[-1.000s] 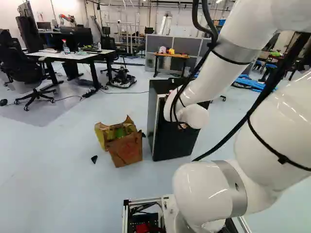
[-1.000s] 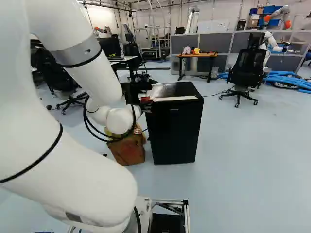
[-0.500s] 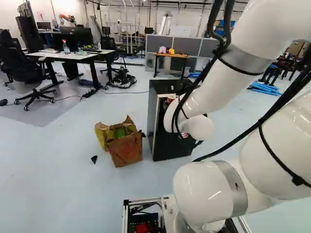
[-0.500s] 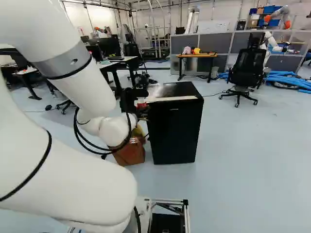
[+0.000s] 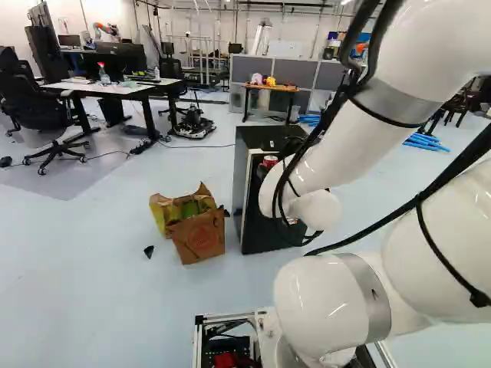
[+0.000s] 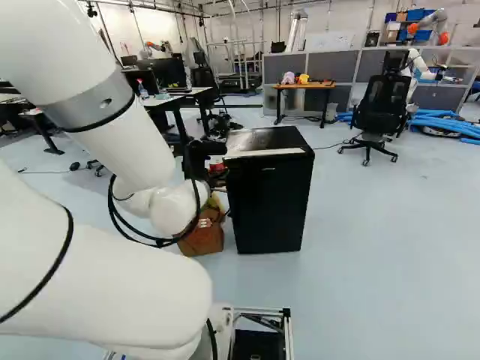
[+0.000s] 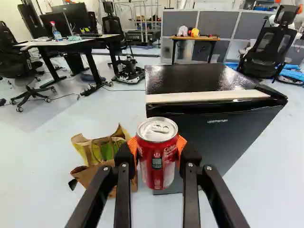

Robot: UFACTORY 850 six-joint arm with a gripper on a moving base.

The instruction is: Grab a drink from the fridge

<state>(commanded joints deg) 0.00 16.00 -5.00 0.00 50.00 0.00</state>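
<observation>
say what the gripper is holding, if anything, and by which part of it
A red metal drink can, held by the upper part of its sides, between the black fingers with orange pads.

The arm point(image 6: 131, 142) has come lower in both base views — and the red can point(image 7: 157, 164) (held in the gripper point(image 6: 217, 171)) moved together with it.

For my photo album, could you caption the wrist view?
The claw grips a red soda can upright, with a black fridge and paper bag beyond.
</observation>
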